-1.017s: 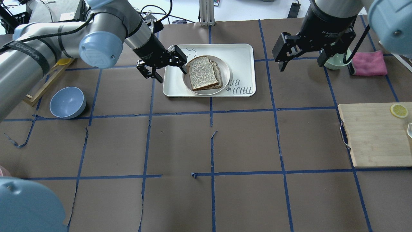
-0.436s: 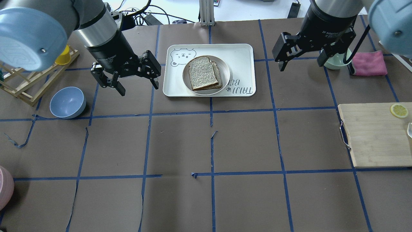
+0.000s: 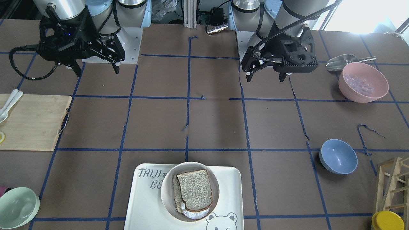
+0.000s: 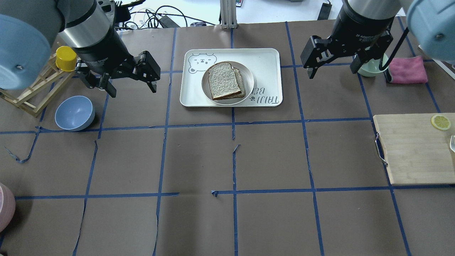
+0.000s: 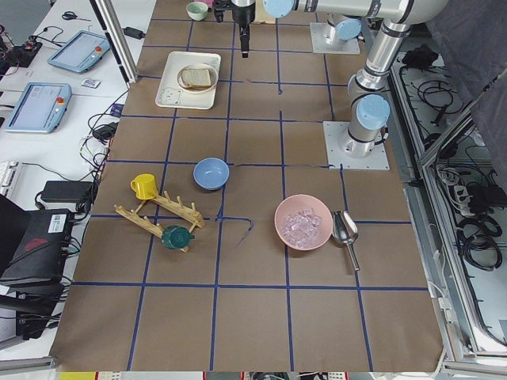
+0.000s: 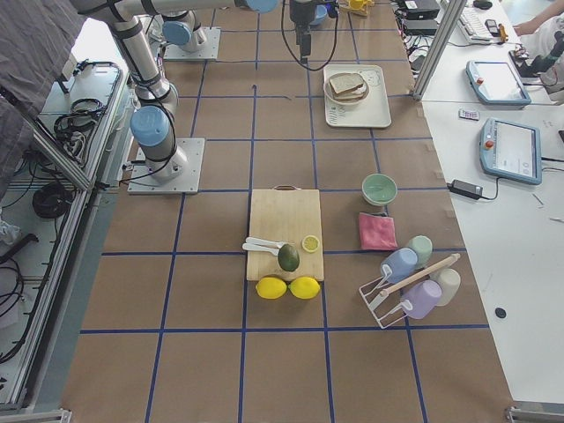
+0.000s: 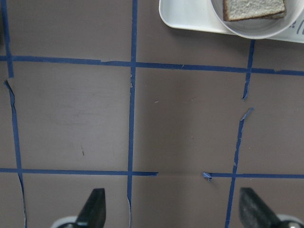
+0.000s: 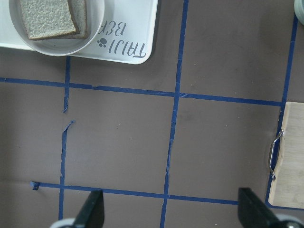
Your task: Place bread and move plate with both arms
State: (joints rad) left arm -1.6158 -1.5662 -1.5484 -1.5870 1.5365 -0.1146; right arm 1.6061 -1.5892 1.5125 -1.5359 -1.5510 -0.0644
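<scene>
Done with laying the bread (image 4: 223,81) on the plate (image 4: 250,80) (left hand (image 4: 132,90) and right hand (image 4: 333,71) both spread, empty). Next: keep both hands up and open, away from the plate.

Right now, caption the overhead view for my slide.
Left gripper and right gripper hang open either side of the tray, bread on the plate.
</scene>
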